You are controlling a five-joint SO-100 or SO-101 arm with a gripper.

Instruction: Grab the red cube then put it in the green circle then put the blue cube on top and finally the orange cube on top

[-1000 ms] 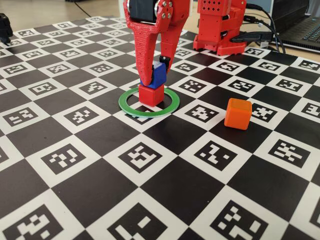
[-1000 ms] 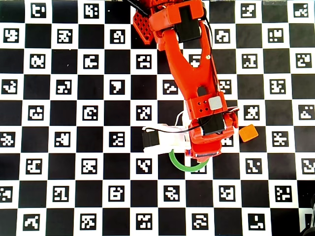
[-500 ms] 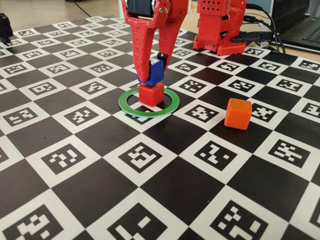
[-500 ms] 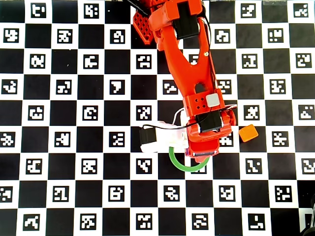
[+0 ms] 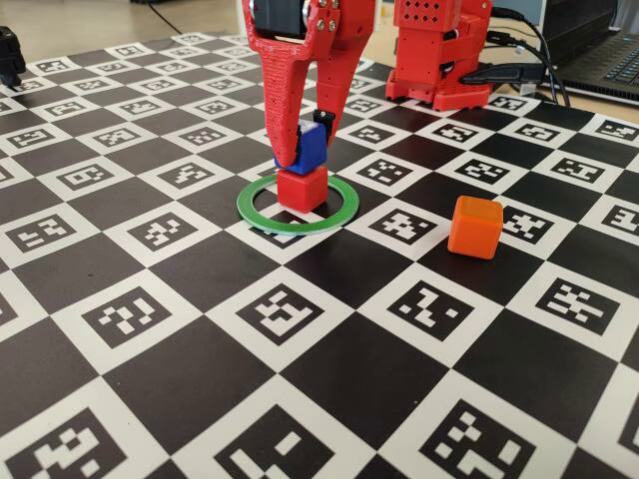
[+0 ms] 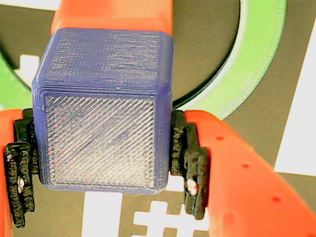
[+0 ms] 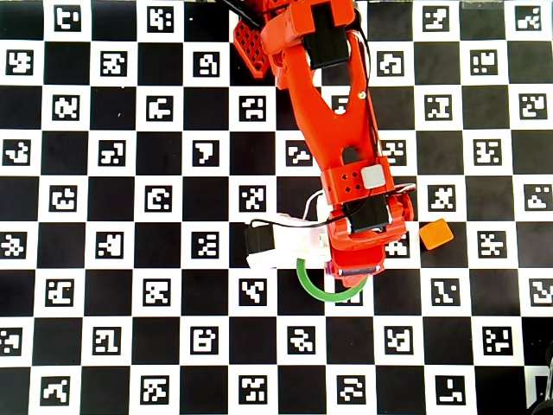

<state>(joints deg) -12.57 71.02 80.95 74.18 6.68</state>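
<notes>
I counted three cubes and one ring on the table [image 5: 120, 419], which was covered in a black-and-white checkerboard of printed markers. One red cube [image 5: 302, 189] sat inside the green circle [image 5: 341, 217], toward the ring's back half in the fixed view. One blue cube [image 5: 311, 150] was clamped between the two fingers of the gripper [image 5: 303, 146], which was closed snugly on its opposite sides; in the wrist view the black pads [image 6: 190, 163] pressed against the blue cube [image 6: 103, 106] left and right. From the fixed view the blue cube sat right above the red one, slightly tilted, and I could not tell whether their faces were touching. In the wrist view a strip of the red cube [image 6: 113, 19] showed beyond the blue one, with arcs of the green circle [image 6: 256, 59] around it. One orange cube [image 5: 474, 227] stood alone, well apart to the right of the ring in the fixed view. In the overhead view the arm hid both stacked cubes, leaving only part of the green circle [image 7: 311, 290] and the orange cube [image 7: 436, 234] visible.
</notes>
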